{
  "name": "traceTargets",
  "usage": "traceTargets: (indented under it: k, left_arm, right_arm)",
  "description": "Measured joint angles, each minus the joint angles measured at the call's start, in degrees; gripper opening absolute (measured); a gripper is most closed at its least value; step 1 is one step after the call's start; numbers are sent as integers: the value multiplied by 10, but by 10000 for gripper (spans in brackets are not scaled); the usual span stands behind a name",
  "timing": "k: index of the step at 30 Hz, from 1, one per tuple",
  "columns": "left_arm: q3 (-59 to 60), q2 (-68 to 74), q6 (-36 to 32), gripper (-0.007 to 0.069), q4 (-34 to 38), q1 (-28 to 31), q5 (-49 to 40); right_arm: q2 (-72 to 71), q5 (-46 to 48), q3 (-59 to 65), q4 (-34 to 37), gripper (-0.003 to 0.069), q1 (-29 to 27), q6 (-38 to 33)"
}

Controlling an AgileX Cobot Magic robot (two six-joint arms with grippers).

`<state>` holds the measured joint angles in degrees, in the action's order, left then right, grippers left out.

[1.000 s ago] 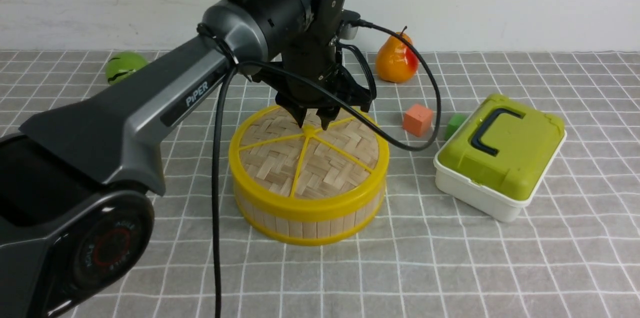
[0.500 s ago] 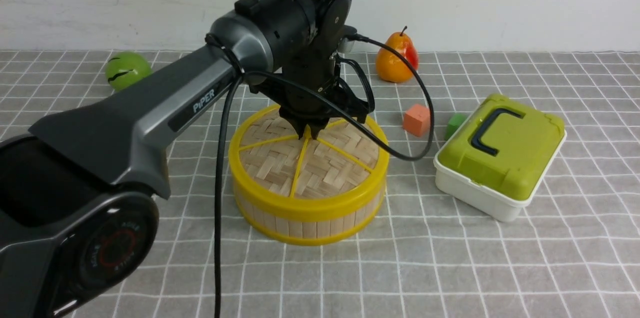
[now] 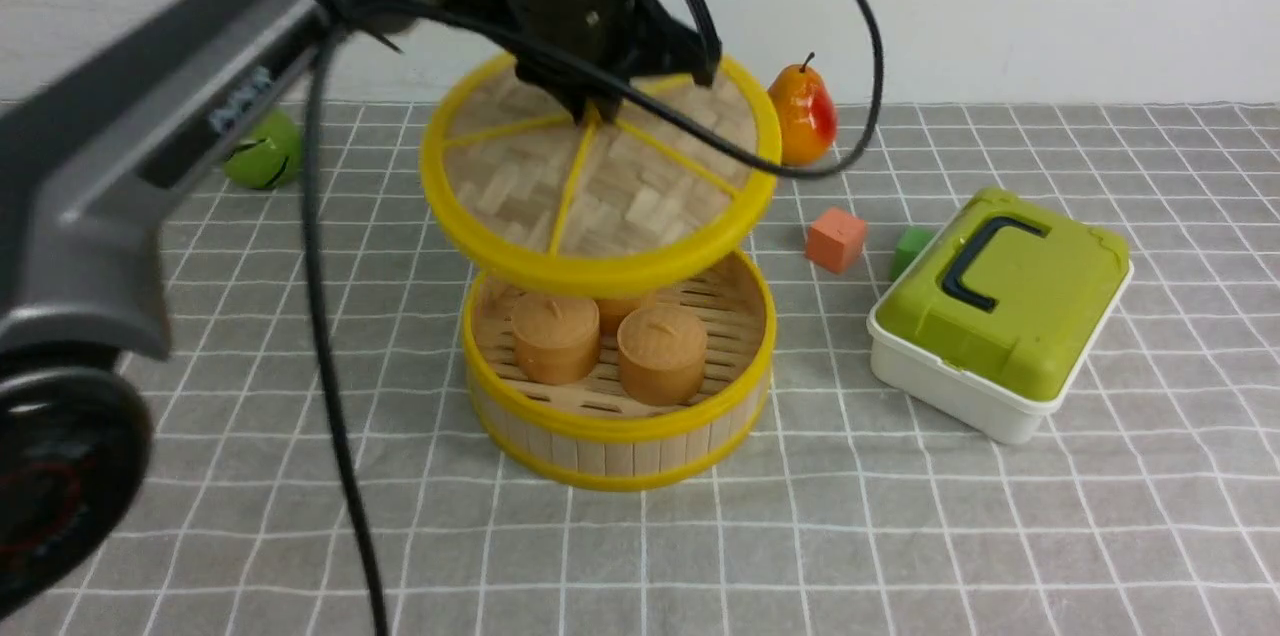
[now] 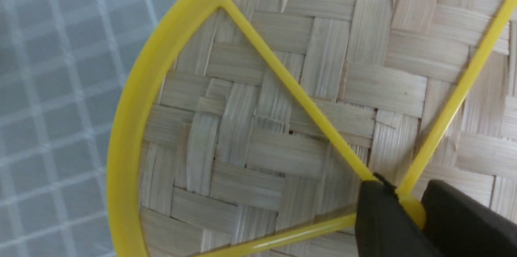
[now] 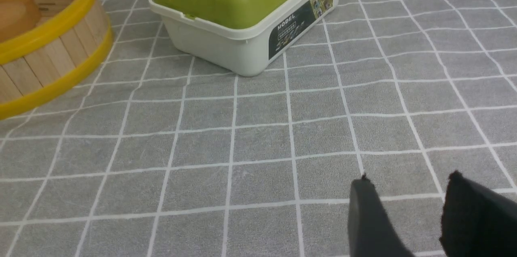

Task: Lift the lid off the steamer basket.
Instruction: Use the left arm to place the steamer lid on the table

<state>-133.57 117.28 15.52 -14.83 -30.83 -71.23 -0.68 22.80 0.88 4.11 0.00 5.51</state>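
Steamer basket (image 3: pixel 615 436) nearest in the front view, standing on the checked cloth (image 3: pixel 900 536), open at the top. 2 brown cylinders (image 3: pixel 660 354) rest plainly on its slatted floor, and a 3rd shows partly behind them.

Lid (image 3: pixel 600 186) directly above, clear of the basket's yellow rim and touching it nowhere. The disc is tilted, its near edge lower than its far edge, and sits slightly toward the robot's left of the basket's centre.

Left gripper (image 4: pixel 406 198) above the lid, pointing down, jaws pinched narrow on the centre knob where the spokes meet. The lid hangs from this 1 grip alone.

Right gripper (image 5: pixel 410 180) low over bare cloth on the robot's right, fingers parted, holding nothing, well apart from lid and basket.

White box (image 3: pixel 1000 316) with green cover lies to the right of the basket. An orange cube (image 3: pixel 836 239) and a green cube (image 3: pixel 910 249) lie behind it, a pear (image 3: pixel 800 121) farther back, a green ball (image 3: pixel 262 151) far left.

Judgement: removal is largely done. Since the lid is a flat disc with no long axis, only its tilt matters in setting it down, and the bare cloth on the left arm's own side looks the easier place.
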Motion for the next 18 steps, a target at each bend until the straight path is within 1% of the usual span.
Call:
traceTargets:
  k: [2,3,4,5,6,8,10,11,12,13,14,15,17,18]
  left_arm:
    - [-1,-31,0,107,-9,19,0]
    - [2,-48,6,107,-14,45,0]
    - [2,-51,8,107,-15,45,0]
    - [17,-71,17,107,-18,75,0]
    - [38,-91,25,107,-20,109,0]
    - [90,-119,32,107,-20,156,0]
    - [123,-133,34,107,-19,179,0]
    - [191,-153,36,107,-12,209,3]
    - [224,-164,37,107,-3,225,11]
    - [265,-172,39,107,7,238,30]
    - [273,-173,40,107,9,241,35]
    - [327,-175,45,107,24,253,77]
    - [381,-170,48,107,35,258,114]
    - [420,-158,51,107,46,258,148]
  right_arm:
    - [0,0,0,0,241,0,0]
    - [0,0,0,0,241,0,0]
    - [0,0,0,0,241,0,0]
    - [0,0,0,0,241,0,0]
    - [0,0,0,0,241,0,0]
    - [0,0,0,0,241,0,0]
    - [0,0,0,0,241,0,0]
    - [0,0,0,0,241,0,0]
    - [0,0,0,0,241,0,0]
    - [0,0,0,0,241,0,0]
    - [0,0,0,0,241,0,0]
    - [0,0,0,0,241,0,0]
    - [0,0,0,0,241,0,0]
    - [0,0,0,0,241,0,0]
